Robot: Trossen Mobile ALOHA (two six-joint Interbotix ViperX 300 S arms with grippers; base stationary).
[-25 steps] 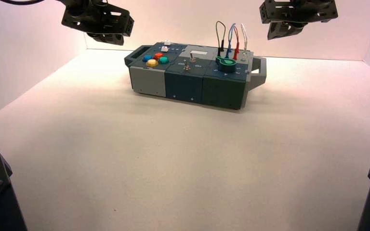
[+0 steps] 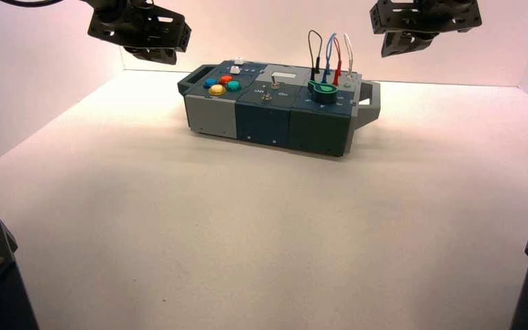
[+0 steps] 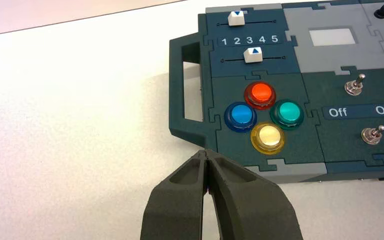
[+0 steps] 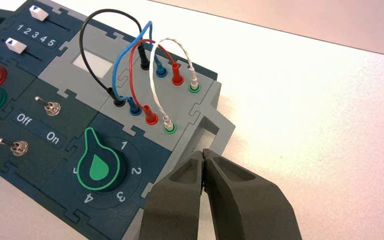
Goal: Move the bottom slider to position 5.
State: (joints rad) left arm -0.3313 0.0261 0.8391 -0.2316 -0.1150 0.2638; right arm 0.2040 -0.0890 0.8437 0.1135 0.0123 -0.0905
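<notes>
The bottom slider (image 3: pixel 253 55) is a small white knob with a blue triangle, in the slot nearer the coloured buttons on the box (image 2: pixel 275 113). In the left wrist view it stands about under the 3 of the lettering 1 2 3 4 5. It also shows from above (image 2: pixel 235 69) and in the right wrist view (image 4: pixel 16 45). My left gripper (image 3: pixel 206 154) is shut on nothing and hovers off the box's left handle end (image 2: pixel 150 49), well short of the slider. My right gripper (image 4: pixel 202 152) is shut and empty, raised over the box's right handle (image 2: pixel 402 42).
The other slider (image 3: pixel 236 18) sits about above the 2. Red, blue, green and yellow buttons (image 3: pixel 262 112) lie beside the sliders, then two toggle switches (image 3: pixel 354 86), a green knob (image 4: pixel 99 166) and looped wires (image 4: pixel 145 75). Pale walls close in the table.
</notes>
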